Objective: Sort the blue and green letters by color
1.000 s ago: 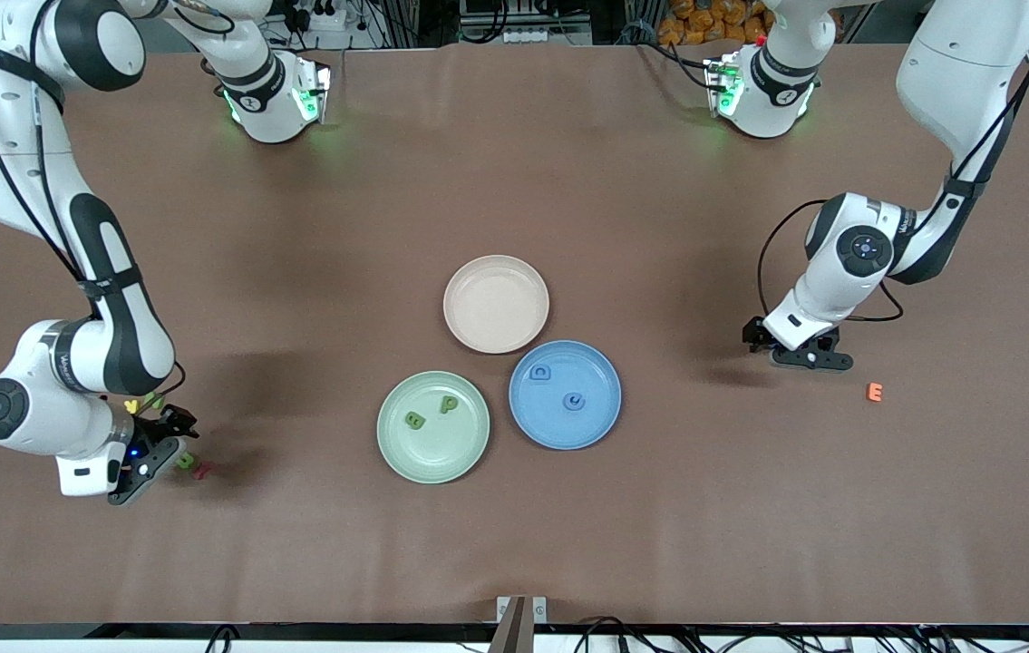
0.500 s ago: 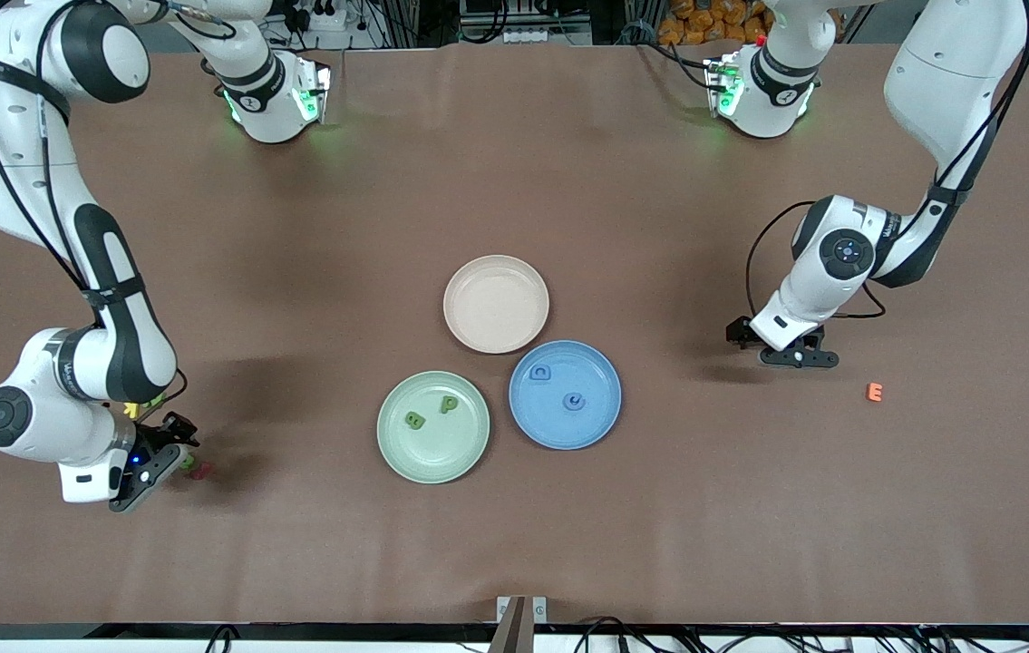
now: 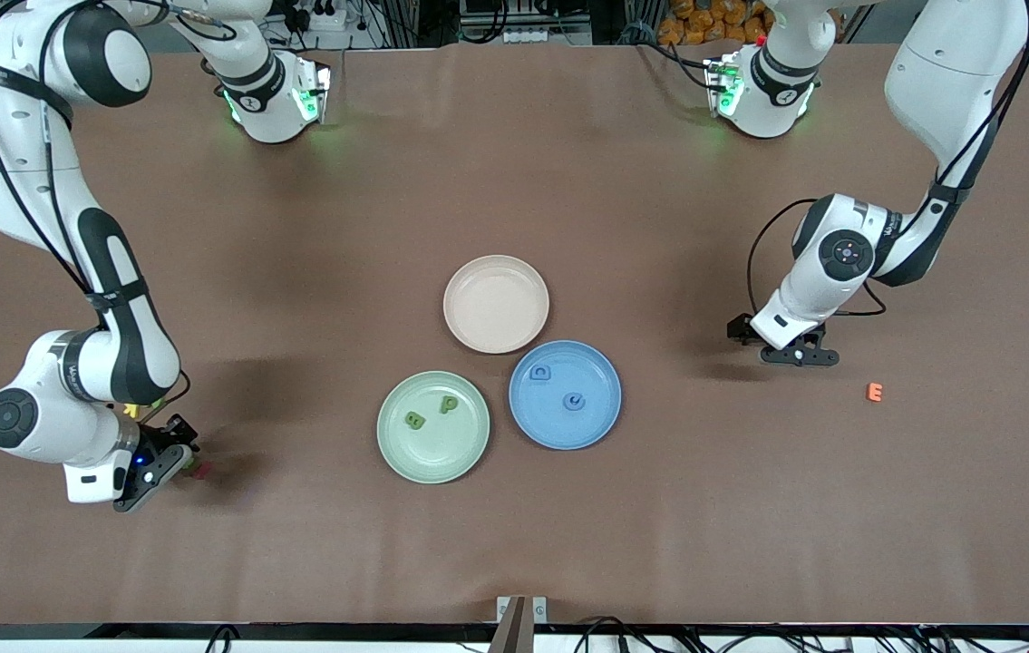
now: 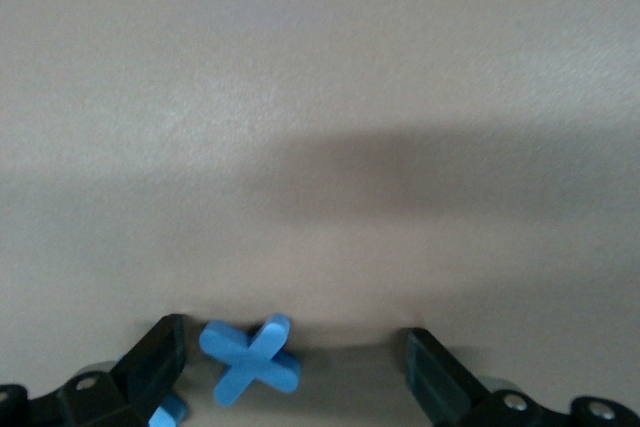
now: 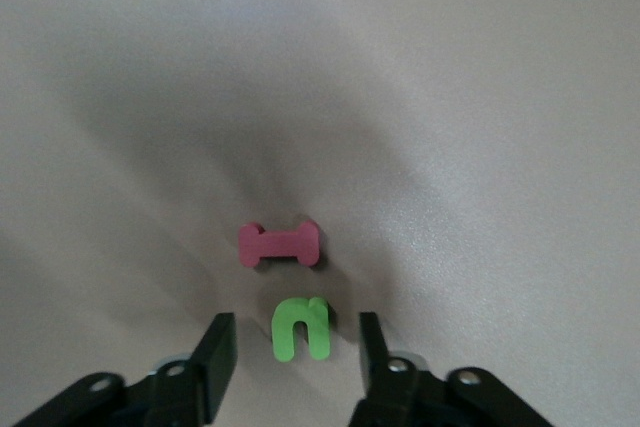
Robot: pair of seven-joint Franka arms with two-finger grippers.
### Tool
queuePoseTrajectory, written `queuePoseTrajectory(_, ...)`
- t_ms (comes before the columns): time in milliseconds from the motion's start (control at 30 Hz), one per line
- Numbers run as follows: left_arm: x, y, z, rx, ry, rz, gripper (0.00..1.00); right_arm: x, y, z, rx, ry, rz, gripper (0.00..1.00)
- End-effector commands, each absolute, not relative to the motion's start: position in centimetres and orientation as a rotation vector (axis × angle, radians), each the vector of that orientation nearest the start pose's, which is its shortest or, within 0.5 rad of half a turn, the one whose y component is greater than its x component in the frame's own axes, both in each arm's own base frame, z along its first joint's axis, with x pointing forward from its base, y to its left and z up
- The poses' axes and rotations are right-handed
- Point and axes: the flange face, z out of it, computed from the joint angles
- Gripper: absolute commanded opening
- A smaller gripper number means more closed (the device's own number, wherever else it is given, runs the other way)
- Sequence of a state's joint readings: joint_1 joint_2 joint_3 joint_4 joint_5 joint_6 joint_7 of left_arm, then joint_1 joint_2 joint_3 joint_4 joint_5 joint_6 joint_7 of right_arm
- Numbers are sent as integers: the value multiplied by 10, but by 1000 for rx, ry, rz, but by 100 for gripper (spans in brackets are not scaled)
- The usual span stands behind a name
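since the green n (image 5: pixel 300 328) must go to the green plate (image 3: pixel 393 446), right gripper (image 5: pixel 292 359) straddles it, jaws open, unclamped; left gripper (image 4: pixel 290 372) gapes over blue x (image 4: pixel 250 357).

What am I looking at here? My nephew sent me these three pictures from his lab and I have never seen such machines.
These are two white robot arms at a brown table. The big picture comes from a camera high above the table; the other two come from small cameras on each arm's wrist.

In the middle lie three plates: a green plate holding two green letters, a blue plate holding two blue letters, and a beige plate. An orange E lies alone.

The right hand is low at its end of the table, its fingers either side of a green N, next to a pink piece. Nothing is lifted yet.

The left hand is open, with a blue X between its fingers.
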State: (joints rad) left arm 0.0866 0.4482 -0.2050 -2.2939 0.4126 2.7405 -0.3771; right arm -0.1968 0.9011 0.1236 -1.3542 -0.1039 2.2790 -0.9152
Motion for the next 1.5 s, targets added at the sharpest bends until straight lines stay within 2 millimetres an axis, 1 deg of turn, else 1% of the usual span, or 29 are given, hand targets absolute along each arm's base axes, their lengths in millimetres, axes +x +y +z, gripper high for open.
queuePoseTrajectory(0, 504, -77, 159, -3030, 148, 7, 100, 741, -81, 180, -2851, -1312, -70, 54)
queuePoseTrajectory(133, 504, -77, 158, -3027, 140, 17, 100, 741, -81, 178, -2851, -1312, -68, 53)
queuePoseTrajectory(233, 504, -77, 158, -3027, 116, 16, 99, 741, -81, 179, -2852, -1318, -79, 48)
queuePoseTrajectory(300, 504, -77, 158, -3028, 114, 15, 76, 741, -81, 179, -2850, -1322, -81, 41)
queuePoseTrajectory(333, 504, -77, 159, -3028, 114, 13, 65, 741, -81, 179, -2848, -1323, -80, 37)
queuePoseTrajectory(400, 504, -76, 159, -3029, 107, 14, 40, 741, -81, 177, -2849, -1320, -78, 28)
queuePoseTrajectory(467, 505, -77, 159, -3030, 88, 10, 19, 741, -80, 176, -2849, -1317, -76, 22)
queuePoseTrajectory(533, 507, -77, 160, -3031, 50, 3, 5, 741, -80, 175, -2849, -1317, -76, 20)
queuePoseTrajectory(567, 508, -78, 161, -3032, 42, -2, 0, 741, -80, 175, -2849, -1317, -76, 20)
queuePoseTrajectory(600, 511, -78, 162, -3033, 36, -9, 0, 741, -80, 176, -2850, -1318, -80, 19)
queuePoseTrajectory(733, 521, -79, 171, -3038, 19, -44, 0, 741, -80, 177, -2850, -1322, -81, 9)
queuePoseTrajectory(833, 526, -80, 175, -3040, 10, -62, 0, 742, -79, 180, -2852, -1314, -88, 6)
queuePoseTrajectory(1000, 535, -86, 184, -3040, -33, -91, 0, 745, -75, 197, -2853, -1306, -116, 6)
queuePoseTrajectory(1133, 550, -104, 200, -3042, -87, -108, 0, 747, -69, 203, -2863, -1256, -133, 6)
queuePoseTrajectory(1233, 562, -129, 213, -3065, -179, -117, 0, 749, -59, 212, -2866, -1201, -159, 6)
queuePoseTrajectory(1267, 566, -142, 220, -3077, -219, -124, 0, 749, -57, 214, -2867, -1173, -165, 5)
queuePoseTrajectory(1300, 570, -156, 225, -3092, -254, -130, 0, 749, -51, 215, -2861, -1149, -168, 5)
queuePoseTrajectory(1400, 576, -198, 228, -3118, -361, -138, 0, 749, -29, 227, -2844, -1055, -170, 5)
queuePoseTrajectory(1467, 578, -229, 232, -3129, -440, -161, 0, 749, -14, 233, -2845, -986, -155, 4)
